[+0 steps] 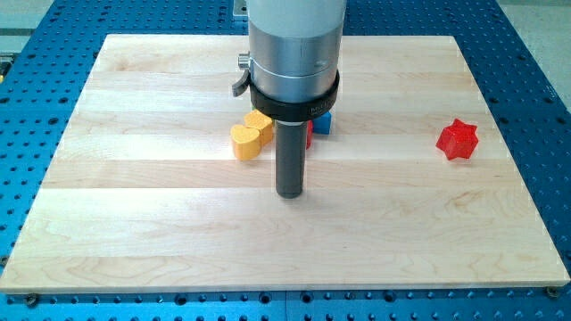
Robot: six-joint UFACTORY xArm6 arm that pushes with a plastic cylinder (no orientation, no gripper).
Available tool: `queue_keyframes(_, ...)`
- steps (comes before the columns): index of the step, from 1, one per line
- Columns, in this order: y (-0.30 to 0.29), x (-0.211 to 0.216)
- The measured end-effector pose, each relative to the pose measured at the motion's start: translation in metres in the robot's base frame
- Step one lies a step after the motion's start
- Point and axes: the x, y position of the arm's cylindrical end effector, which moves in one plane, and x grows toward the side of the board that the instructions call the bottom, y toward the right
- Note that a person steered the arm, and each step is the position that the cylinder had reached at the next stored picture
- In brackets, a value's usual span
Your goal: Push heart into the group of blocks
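A yellow heart block [245,140] lies on the wooden board [134,223], left of centre. It touches a second yellow block [260,121] just above and to its right. Behind the rod, a blue block [323,122] and a sliver of a red block [309,134] show; the rest of that cluster is hidden by the arm. My tip [289,193] rests on the board, below and to the right of the yellow heart, a short gap away from it.
A red star-shaped block [458,139] sits alone far to the view's right. The arm's grey cylinder [294,53] covers the top centre of the board. A blue perforated table [36,134] surrounds the board.
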Motion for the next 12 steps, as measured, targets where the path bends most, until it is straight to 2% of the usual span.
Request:
queue_keyframes(4, 0.006, 0.014)
queue_keyframes(5, -0.055, 0.018)
queue_keyframes(6, -0.100, -0.005)
queue_keyframes(7, -0.101, -0.041)
queue_keyframes(9, -0.077, -0.090)
queue_keyframes(10, -0.047, -0.095)
queue_keyframes(11, -0.060, -0.076)
queue_keyframes(12, -0.016, -0.071)
